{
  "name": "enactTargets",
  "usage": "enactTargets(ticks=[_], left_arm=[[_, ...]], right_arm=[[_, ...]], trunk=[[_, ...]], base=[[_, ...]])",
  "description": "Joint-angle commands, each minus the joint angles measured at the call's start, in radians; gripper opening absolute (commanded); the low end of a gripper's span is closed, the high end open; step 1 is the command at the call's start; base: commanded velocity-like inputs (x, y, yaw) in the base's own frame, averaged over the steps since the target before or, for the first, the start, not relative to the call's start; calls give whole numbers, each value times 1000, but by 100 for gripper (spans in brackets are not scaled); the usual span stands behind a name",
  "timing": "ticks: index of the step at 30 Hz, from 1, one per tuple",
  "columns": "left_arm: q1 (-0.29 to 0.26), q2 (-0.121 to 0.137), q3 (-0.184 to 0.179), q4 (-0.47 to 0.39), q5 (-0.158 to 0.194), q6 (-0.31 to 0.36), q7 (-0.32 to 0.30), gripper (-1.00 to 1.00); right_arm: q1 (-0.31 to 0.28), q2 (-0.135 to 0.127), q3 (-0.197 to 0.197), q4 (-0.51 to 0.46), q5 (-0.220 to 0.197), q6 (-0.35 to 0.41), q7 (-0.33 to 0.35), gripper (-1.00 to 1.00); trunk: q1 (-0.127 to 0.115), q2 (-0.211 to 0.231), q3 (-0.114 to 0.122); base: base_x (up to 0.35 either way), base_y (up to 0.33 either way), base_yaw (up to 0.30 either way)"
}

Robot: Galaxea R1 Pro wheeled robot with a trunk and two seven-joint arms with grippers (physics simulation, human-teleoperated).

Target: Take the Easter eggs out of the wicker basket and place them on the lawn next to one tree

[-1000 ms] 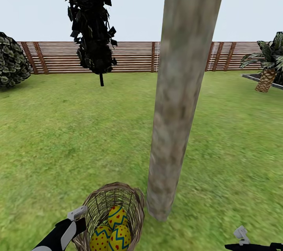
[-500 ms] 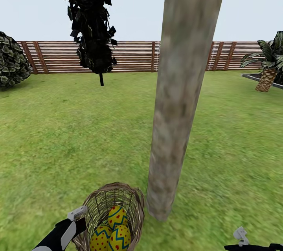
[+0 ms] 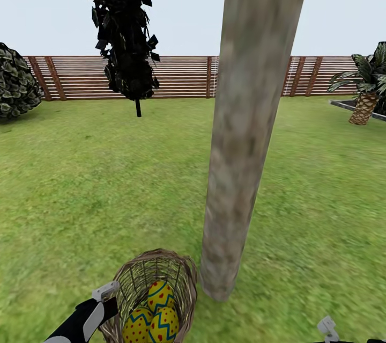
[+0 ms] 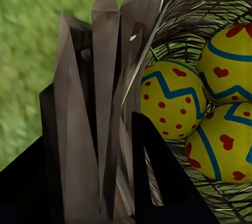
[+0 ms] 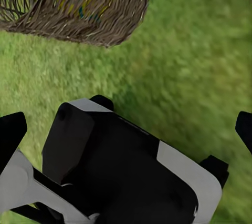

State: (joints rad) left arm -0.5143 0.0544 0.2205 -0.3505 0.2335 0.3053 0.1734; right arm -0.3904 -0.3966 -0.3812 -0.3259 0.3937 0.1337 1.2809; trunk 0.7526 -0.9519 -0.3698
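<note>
The left fingers (image 4: 147, 182) straddle the wicker basket (image 3: 153, 289) wall, one dark finger inside and one outside, clamped on the woven rim. Three Easter eggs (image 4: 170, 105) lie together inside it, touching. The basket hangs above the lawn (image 3: 80, 187) just beside the tree (image 3: 241, 144) trunk. The right fingers (image 5: 126, 124) stand wide apart over grass, off to the right of the basket.
</note>
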Motion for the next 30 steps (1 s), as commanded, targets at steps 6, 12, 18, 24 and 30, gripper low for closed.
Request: enactTargets(ticks=[6,12,18,24,30], left_arm=[[0,0,0,-2,16,5,6,-100],[0,0,0,-1,17,5,6,-100],[0,1,0,1,17,5,6,-100],[0,1,0,1,17,5,6,-100],[0,0,0,0,17,5,6,-100]], right_arm=[[-1,1,-8,-1,7,11,6,100],[-1,1,-8,-1,7,11,6,100],[-1,1,-8,-1,7,11,6,100],[-1,1,-8,-1,7,11,6,100],[-1,1,-8,-1,7,11,6,100]], trunk=[[23,-43,-20],[27,-50,-23],[50,-92,-42],[73,-134,-61],[96,-176,-80]], base=[[0,0,0],[0,0,0],[0,0,0],[0,0,0],[0,0,0]])
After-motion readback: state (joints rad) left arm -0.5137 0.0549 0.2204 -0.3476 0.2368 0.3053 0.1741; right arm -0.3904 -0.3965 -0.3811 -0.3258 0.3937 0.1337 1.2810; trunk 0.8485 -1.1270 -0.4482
